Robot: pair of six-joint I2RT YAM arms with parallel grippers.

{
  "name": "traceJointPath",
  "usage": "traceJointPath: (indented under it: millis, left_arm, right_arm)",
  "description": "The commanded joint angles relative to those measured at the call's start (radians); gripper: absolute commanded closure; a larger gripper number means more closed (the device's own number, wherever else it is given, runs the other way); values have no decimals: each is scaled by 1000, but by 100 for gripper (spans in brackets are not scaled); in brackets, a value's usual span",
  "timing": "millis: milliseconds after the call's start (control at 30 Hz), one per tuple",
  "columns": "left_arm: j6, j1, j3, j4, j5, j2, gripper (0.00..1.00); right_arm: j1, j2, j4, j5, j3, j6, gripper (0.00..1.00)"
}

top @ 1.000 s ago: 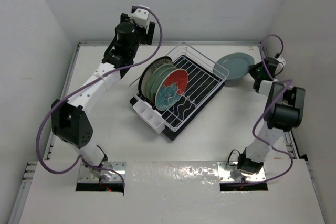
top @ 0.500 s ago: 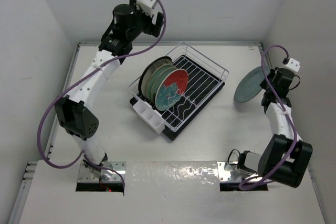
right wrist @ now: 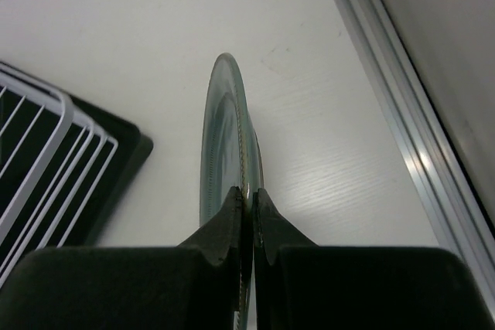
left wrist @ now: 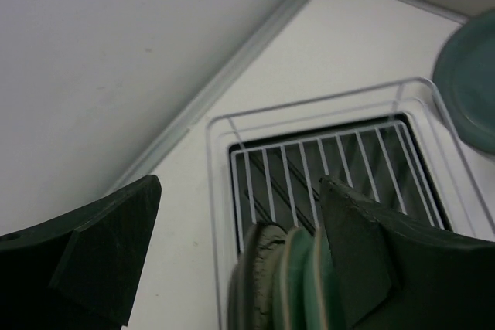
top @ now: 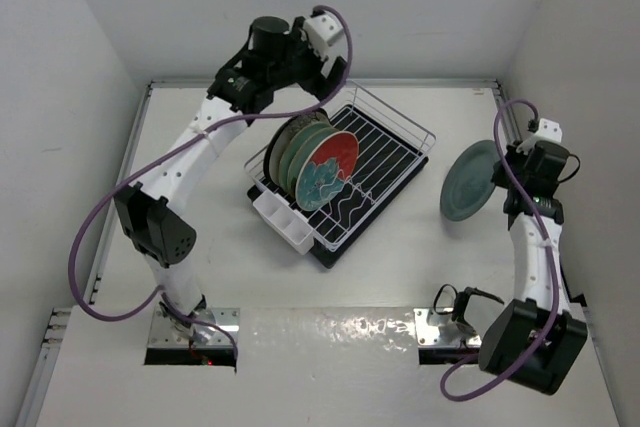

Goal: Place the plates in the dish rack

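Right arm rises steeply from its base. The right pincer (right wrist: 247, 195) pinches the teal plate (top: 468, 182) by its rim, plate on edge over the surface (top: 220, 247), right of the rack (top: 395, 142). Left arm reaches over the rack's far end, with the left pincer (left wrist: 238, 206) spread above the racked plates (top: 305, 152).

White table (top: 232, 259) (dish rack (top: 393, 143) atop)

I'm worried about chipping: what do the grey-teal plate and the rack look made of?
The grey-teal plate looks like glazed ceramic: a smooth, slightly glossy face and a thin rim, though melamine can't be ruled out. The dish rack looks like white-coated metal wire, thin even rods, over a matte black tray, probably plastic.
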Motion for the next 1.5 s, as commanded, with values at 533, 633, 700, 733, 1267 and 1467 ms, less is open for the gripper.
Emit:
traceJointPath:
  millis: [533, 633, 700, 733, 1267, 1467]
  left_arm:
    - [235, -401, -164, -33, 398, 21, 0]
    - [280, -404, -181, 1, 415, 51, 0]
    - [312, -409, -198, 30, 415, 61, 0]
    - [330, -410, -216, 48, 412, 61, 0]
    - [320, -433, -213, 128, 435, 186, 0]
    - [256, -441, -204, 182, 443, 203, 4]
  right_arm:
    - [14, -421, -346, -369, -105, -157, 100]
    - [25, -442, -353, -497, -96, -199, 100]
    - [27, -448, -356, -582, -90, -205, 100]
    - [27, -450, -364, -603, -82, -211, 100]
    - [39, -448, -355, -918, 19, -185, 100]
    - [45, -421, -310, -1039, 99, -141, 100]
